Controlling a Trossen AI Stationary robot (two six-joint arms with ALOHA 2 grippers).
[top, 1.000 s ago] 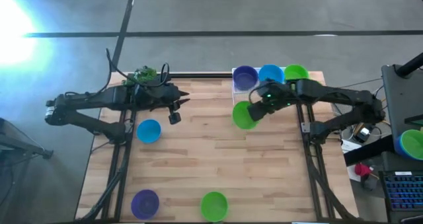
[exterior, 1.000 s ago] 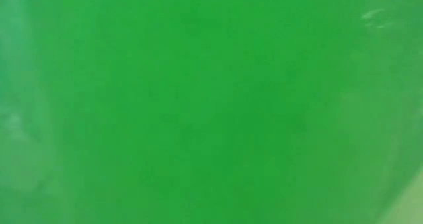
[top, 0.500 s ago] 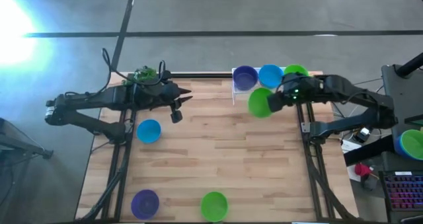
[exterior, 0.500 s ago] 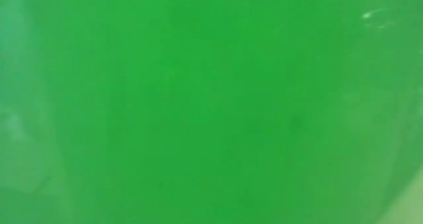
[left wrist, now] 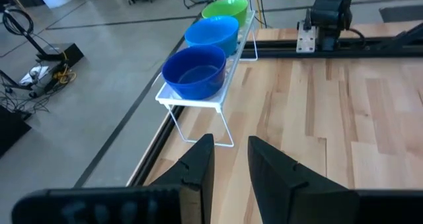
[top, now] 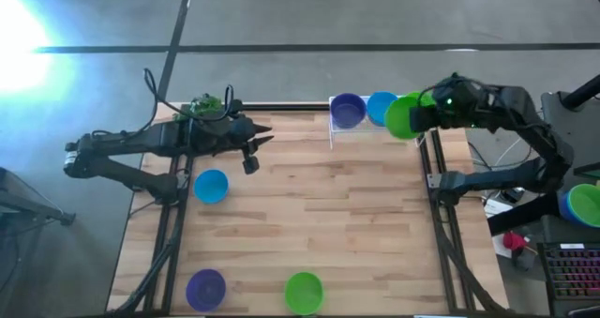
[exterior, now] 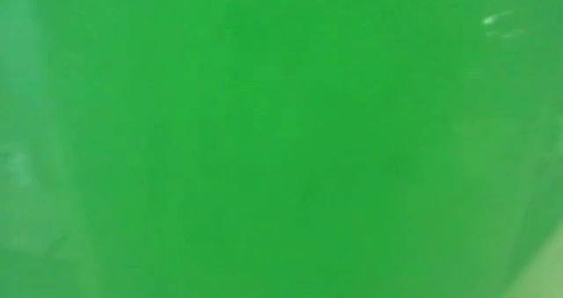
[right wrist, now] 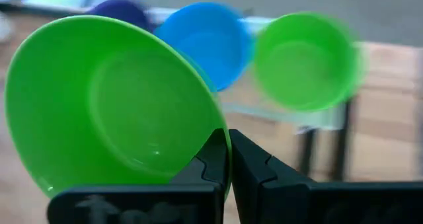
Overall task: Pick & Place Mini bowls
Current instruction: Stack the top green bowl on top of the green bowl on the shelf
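Overhead view: my right gripper [top: 419, 118] pinches the rim of a green bowl [top: 401, 117], holding it tilted in the air at the far right corner of the table [top: 319, 205], just beside the white wire rack [top: 334, 128], where a purple bowl [top: 348, 110] and a blue bowl [top: 381, 106] sit side by side. My left gripper [top: 247, 163] hangs over the far left part of the table with its fingers slightly apart and empty, near a loose blue bowl on the table [top: 211, 186]; a purple bowl near the front edge [top: 205, 287] and a green bowl beside it [top: 304, 292] lie well apart from both arms. Table-level view: a green surface fills the whole picture. Left wrist view: my fingers [left wrist: 199, 168] stand narrowly parted, facing the rack with its three bowls in a row. Right wrist view: my fingers [right wrist: 213, 159] are shut on the edge of the green bowl, with the rack's blue bowl and the rack's green bowl [right wrist: 303, 59] beyond.
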